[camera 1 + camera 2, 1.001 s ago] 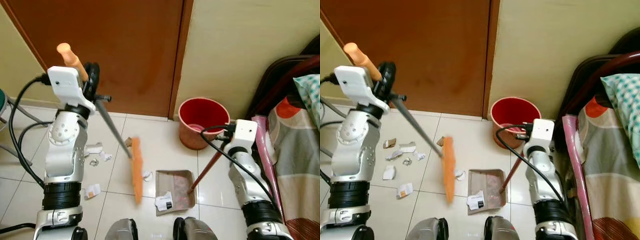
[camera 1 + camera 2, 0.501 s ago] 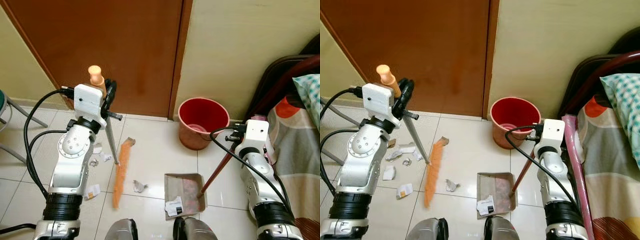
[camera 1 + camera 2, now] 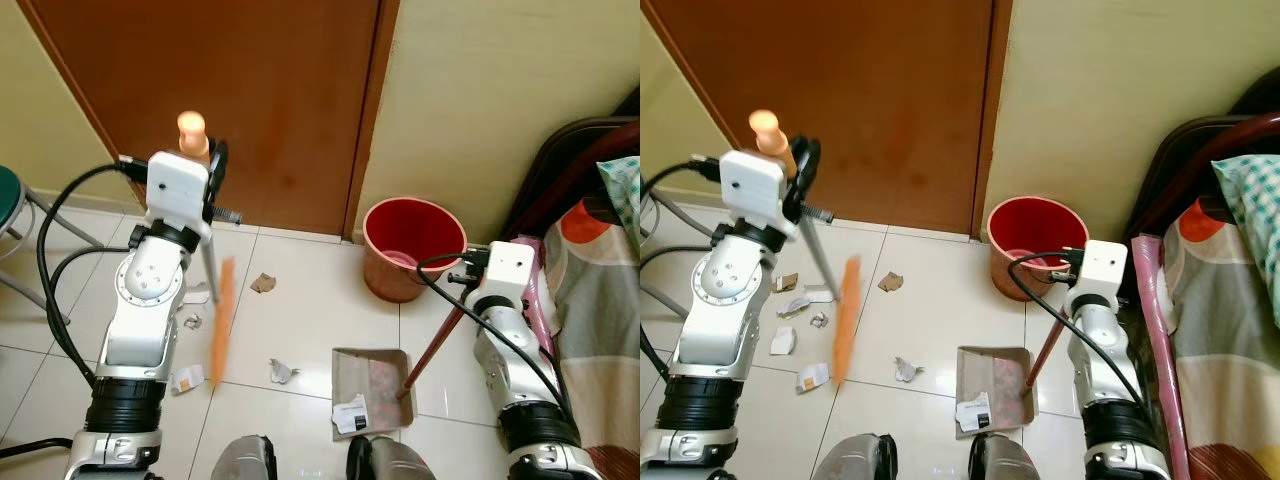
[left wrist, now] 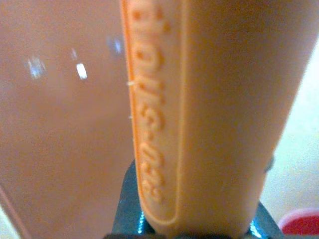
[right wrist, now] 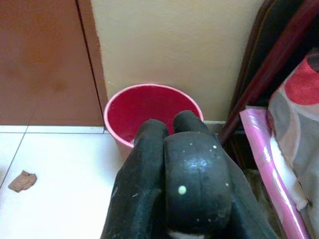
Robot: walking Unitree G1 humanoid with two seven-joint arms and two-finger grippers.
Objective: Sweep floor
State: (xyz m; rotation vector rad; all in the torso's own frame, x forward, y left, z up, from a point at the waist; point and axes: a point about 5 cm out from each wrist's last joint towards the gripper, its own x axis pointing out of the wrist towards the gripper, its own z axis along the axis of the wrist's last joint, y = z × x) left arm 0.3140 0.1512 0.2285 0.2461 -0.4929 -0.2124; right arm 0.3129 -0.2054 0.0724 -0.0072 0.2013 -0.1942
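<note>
The broom [image 3: 218, 320], with its orange bristle head, thin grey pole and orange grip, looks light but top-heavy (best held high on the handle). It hangs over paper scraps [image 3: 800, 318] on the tiles, clamped in the left gripper [image 3: 212, 175]. The right gripper [image 5: 172, 169] is closed around the dustpan [image 3: 370, 390] handle.

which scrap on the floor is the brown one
The brown scrap lying alone on the tile in front of the door. Most of the other scraps, such as the crumpled one near the dustpan, are white or grey.
</note>
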